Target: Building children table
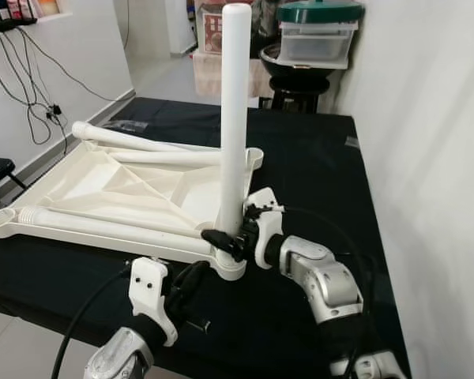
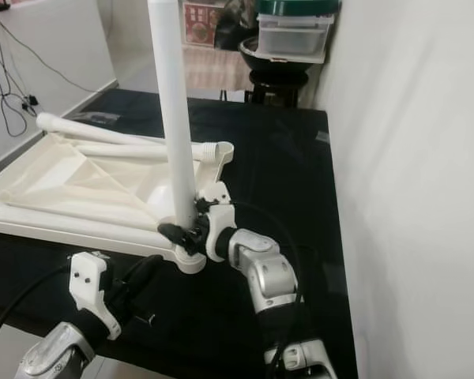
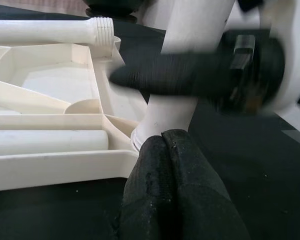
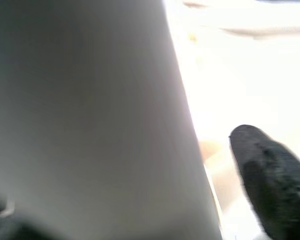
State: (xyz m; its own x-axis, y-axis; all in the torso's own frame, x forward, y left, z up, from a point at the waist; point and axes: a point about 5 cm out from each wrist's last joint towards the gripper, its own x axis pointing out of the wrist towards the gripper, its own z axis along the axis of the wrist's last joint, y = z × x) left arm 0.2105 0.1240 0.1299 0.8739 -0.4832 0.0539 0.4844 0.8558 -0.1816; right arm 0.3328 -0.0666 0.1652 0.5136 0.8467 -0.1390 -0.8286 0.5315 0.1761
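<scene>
White plastic tabletop (image 1: 103, 185) lies upside down on the black-draped worktop (image 1: 316, 166), ribs showing, with three loose legs (image 1: 134, 142) lying on it. One leg (image 1: 235, 118) stands upright in the near corner socket. The right pincer (image 1: 225, 237) is open around that leg's base. The left pincer (image 3: 165, 145), fingers pressed together and holding nothing, sits just before the socket. White walls, cables and stacked bins (image 1: 316, 35) lie beyond.

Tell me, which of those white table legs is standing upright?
The leg at the tabletop's near right corner, with the right gripper open around it low down. The other legs lie flat on the upturned tabletop.
</scene>
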